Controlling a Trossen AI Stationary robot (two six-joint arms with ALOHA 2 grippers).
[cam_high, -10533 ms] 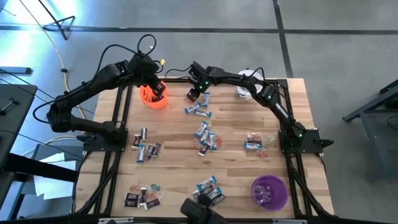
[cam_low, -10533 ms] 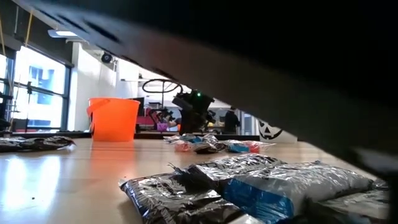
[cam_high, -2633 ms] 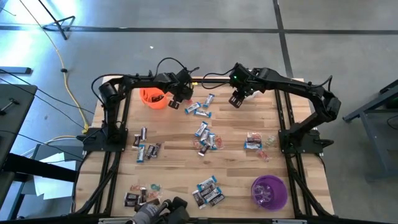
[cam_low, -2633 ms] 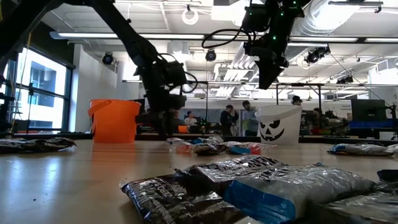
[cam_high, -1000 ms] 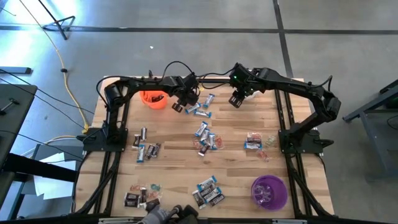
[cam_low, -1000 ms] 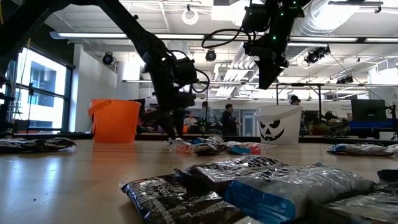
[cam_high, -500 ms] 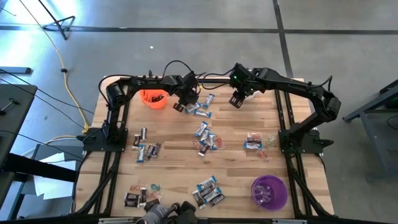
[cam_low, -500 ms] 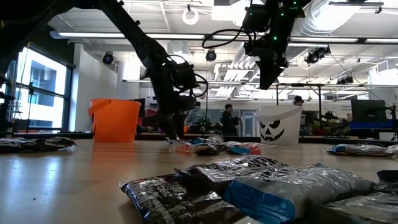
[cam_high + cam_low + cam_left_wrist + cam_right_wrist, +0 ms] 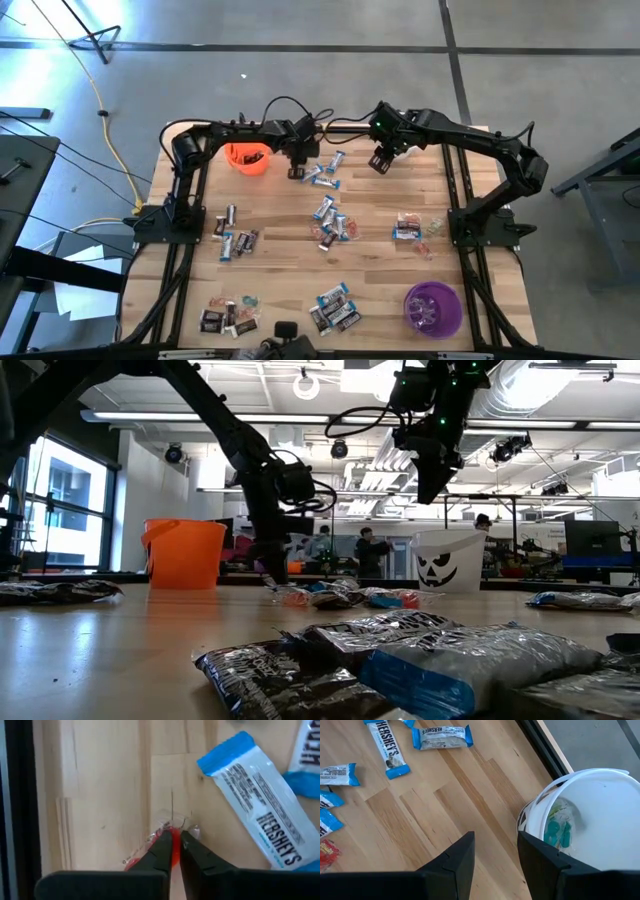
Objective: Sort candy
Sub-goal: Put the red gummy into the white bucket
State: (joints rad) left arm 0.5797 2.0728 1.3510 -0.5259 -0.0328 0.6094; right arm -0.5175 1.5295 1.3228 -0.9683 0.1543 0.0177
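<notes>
Left gripper (image 9: 175, 842) jaws are clamped on a red clear-wrapped candy (image 9: 173, 851) on the bench (image 9: 100, 795), beside a Hershey's bar (image 9: 255, 822); right gripper (image 9: 495, 851) jaws apart.

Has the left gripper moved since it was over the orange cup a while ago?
Yes. The left gripper has gone rightward in the high view, away from the orange plastic cup, and now pinches a red clear-wrapped candy.

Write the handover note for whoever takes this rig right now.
Left gripper: shut on a red clear-wrapped candy on the table, beside the blue-and-white Hershey's bars, near the orange cup.
Right gripper: open, empty, raised beside the white cup.
Done: teal candies in the white cup; some pieces in the orange cup and purple cup.
Left: several candy piles across the table.
</notes>
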